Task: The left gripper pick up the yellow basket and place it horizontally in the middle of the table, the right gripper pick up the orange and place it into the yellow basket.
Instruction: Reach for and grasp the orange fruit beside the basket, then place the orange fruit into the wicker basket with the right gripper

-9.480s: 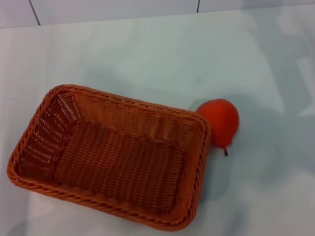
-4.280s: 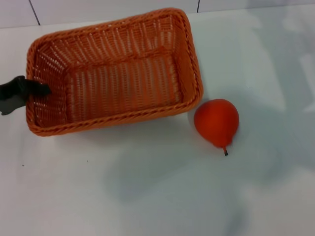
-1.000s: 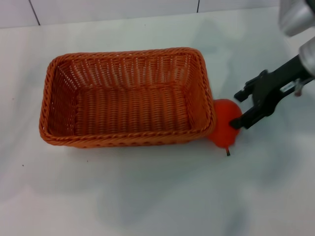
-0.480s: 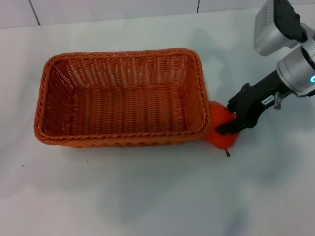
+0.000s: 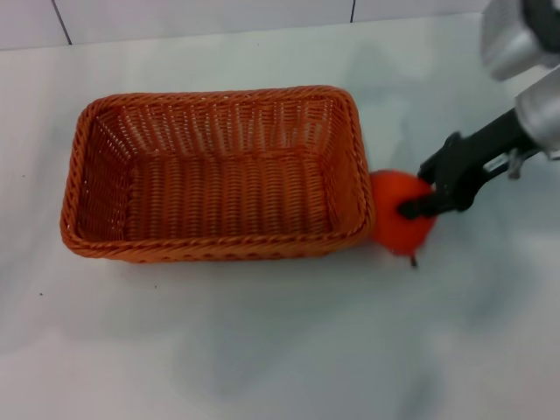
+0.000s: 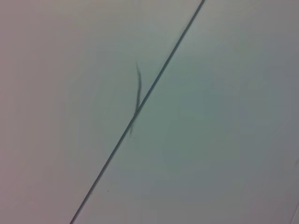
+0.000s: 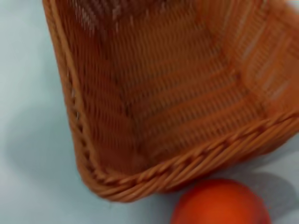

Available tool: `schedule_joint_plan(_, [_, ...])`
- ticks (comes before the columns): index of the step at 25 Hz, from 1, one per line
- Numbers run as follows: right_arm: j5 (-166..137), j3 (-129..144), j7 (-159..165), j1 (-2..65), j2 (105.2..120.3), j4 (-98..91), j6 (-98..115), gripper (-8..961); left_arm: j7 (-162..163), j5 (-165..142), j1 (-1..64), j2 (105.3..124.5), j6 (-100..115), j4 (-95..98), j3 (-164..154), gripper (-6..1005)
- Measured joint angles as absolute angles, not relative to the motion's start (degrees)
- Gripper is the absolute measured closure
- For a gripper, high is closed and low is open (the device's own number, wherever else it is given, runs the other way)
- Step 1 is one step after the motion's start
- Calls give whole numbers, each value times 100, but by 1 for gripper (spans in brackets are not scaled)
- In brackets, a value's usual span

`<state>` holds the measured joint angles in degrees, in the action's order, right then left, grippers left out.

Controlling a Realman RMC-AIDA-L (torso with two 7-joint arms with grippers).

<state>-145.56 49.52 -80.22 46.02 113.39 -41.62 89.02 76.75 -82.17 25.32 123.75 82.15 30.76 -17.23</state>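
The basket (image 5: 219,175), orange-brown wicker, lies lengthwise across the middle of the white table (image 5: 262,350), upright and empty. The orange (image 5: 395,226) is just off the basket's right end, close to its wall, stem pointing toward me. My right gripper (image 5: 418,194) reaches in from the right, and its black fingers (image 5: 411,209) are closed on the orange's right side. The right wrist view shows the basket's corner (image 7: 163,93) with the orange (image 7: 219,203) just outside the rim. My left gripper is out of view.
A pale tiled wall (image 5: 201,17) runs along the table's far edge. The left wrist view shows only a plain pale surface with a dark seam (image 6: 140,100). The silver right arm (image 5: 525,52) hangs over the table's far right.
The right gripper closed on the orange, and both shifted slightly right and away from me. The basket has stayed put over the last half second.
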Motion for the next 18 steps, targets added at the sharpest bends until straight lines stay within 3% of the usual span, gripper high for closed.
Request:
schedule_joint_plan(6, [-13599,3750,-8472,4317,10820,-4168,9149,626,7689,-8216,2530,12375,8275,3076,-1696,293])
schedule_joint_plan(9, [-12610,3430,-8539,4124,10696,-4167,9129,651,7690,-8211,2526,12375,8277,3076,-1698,293])
schedule_joint_plan(11, [-11777,3347,-8599,4019,10714,-4161,9107,671,7690,-8209,2528,12375,8276,3076,-1695,293])
schedule_joint_plan(13, [-11160,3411,-8690,3988,10835,-4153,9133,690,7690,-8208,2535,12375,8274,3076,-1698,293])
schedule_joint_plan(18, [-10707,3782,-8850,4225,11354,-4165,9158,717,7696,-8208,2554,12375,8278,3076,-1710,294])
